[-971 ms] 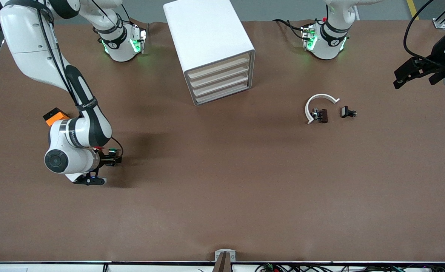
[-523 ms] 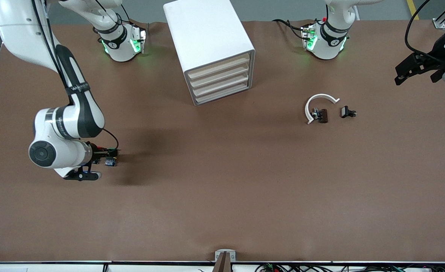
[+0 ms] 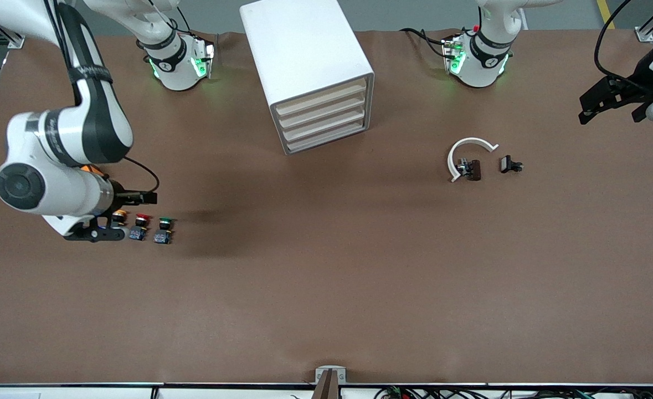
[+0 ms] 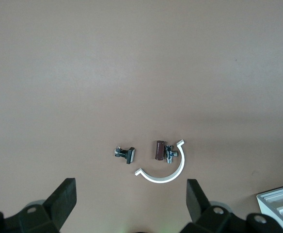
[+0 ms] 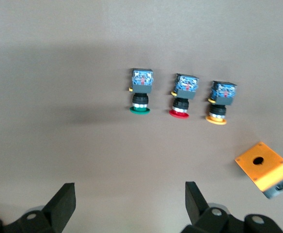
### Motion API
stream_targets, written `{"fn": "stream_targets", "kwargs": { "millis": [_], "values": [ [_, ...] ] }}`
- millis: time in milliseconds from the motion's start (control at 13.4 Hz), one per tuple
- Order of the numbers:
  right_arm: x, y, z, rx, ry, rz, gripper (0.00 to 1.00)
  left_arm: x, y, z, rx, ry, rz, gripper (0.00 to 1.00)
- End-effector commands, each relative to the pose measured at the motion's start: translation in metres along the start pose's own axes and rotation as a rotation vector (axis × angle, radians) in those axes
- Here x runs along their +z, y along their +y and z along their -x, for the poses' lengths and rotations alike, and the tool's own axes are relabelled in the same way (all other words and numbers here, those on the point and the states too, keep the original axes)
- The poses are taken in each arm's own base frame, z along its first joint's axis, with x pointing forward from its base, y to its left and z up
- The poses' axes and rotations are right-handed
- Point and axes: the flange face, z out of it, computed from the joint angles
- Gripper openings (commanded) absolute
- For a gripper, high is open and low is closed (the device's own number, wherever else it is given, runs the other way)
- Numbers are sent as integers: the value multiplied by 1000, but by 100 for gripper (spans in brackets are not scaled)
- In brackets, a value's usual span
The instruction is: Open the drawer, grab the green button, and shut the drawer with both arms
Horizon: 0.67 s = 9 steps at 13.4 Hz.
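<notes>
Three push buttons counted: one green-capped button (image 5: 141, 93), one red-capped button (image 5: 183, 95), one yellow-capped button (image 5: 220, 102). One orange box (image 5: 266, 169). One white drawer cabinet (image 3: 310, 72), apparently four drawers. One white curved clip (image 3: 466, 153). Two small dark fittings (image 3: 510, 164).

Right gripper (image 3: 113, 216) now up and off the green button (image 3: 164, 231), shifted toward the right arm's end of the table; fingers (image 5: 64, 206) spread wide, nothing between them

Green button left lying on the table (image 3: 326, 277), free of the gripper; a second ago it sat between the fingers

With the arm pulled back, a red-capped button (image 3: 138, 226) and a yellow-capped button (image 3: 119, 217) show beside the green one, the three in a row; before, the wrist covered them

Orange box (image 5: 265, 169), in plain sight a second ago, now mostly hidden under the right arm in the front view

Left gripper (image 3: 608, 102) in the same place at the view's edge as a second ago
</notes>
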Motion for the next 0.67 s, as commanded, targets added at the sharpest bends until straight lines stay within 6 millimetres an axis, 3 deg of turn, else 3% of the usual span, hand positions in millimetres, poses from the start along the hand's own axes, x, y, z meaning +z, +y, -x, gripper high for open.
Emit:
{"fn": "stream_targets", "kwargs": {
  "millis": [0, 373, 598],
  "values": [
    [-37, 8, 42, 21, 59, 11, 100, -4, 2, 5, 16, 0, -6, 100],
    [-103, 33, 107, 30, 164, 4, 100, -2, 1, 6, 22, -5, -6, 100],
    [-127, 51, 133, 42, 184, -4, 100, -2, 3, 5, 25, -3, -8, 100]
  ]
}}
